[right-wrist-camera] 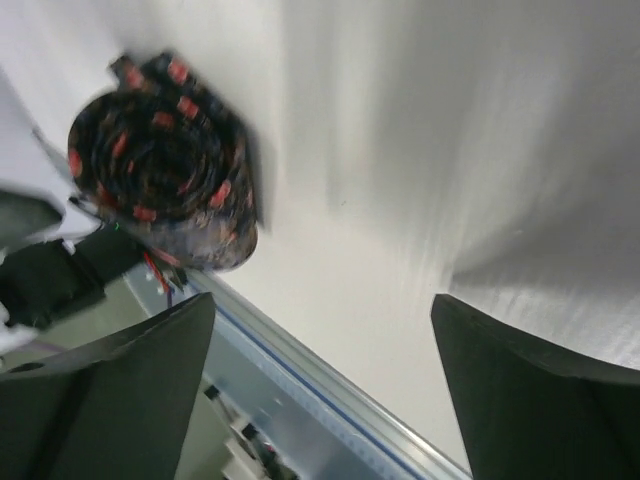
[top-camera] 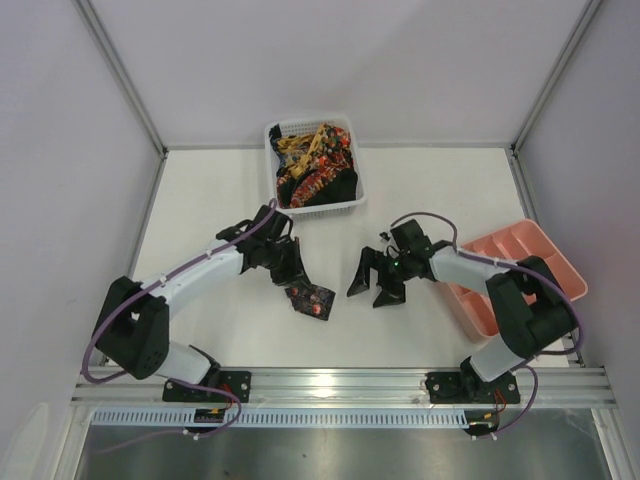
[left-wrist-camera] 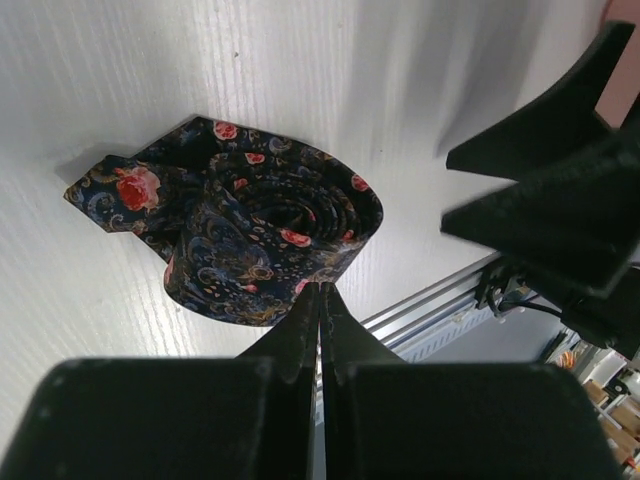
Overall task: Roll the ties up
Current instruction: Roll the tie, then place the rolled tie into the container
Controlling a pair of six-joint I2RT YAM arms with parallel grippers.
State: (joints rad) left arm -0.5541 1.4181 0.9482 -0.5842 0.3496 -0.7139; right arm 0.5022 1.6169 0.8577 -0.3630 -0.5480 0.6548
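Note:
A dark tie with red and orange flowers lies rolled into a coil point(top-camera: 312, 300) point(left-wrist-camera: 270, 235) point(right-wrist-camera: 165, 185) on the white table, its pointed end sticking out to one side. My left gripper point(top-camera: 293, 285) point(left-wrist-camera: 322, 292) is shut, its tips right at the coil's edge with no fabric seen between them. My right gripper point(top-camera: 374, 288) point(right-wrist-camera: 320, 310) hangs open just right of the coil, nothing between its fingers point(right-wrist-camera: 150, 370). Several more ties point(top-camera: 312, 165) are piled loose in the white basket.
The white mesh basket point(top-camera: 356, 200) stands at the back centre. A pink compartment tray point(top-camera: 545, 262) sits at the right edge beside the right arm. The table's metal front rail point(top-camera: 340, 380) runs just beyond the coil. Grey walls enclose three sides.

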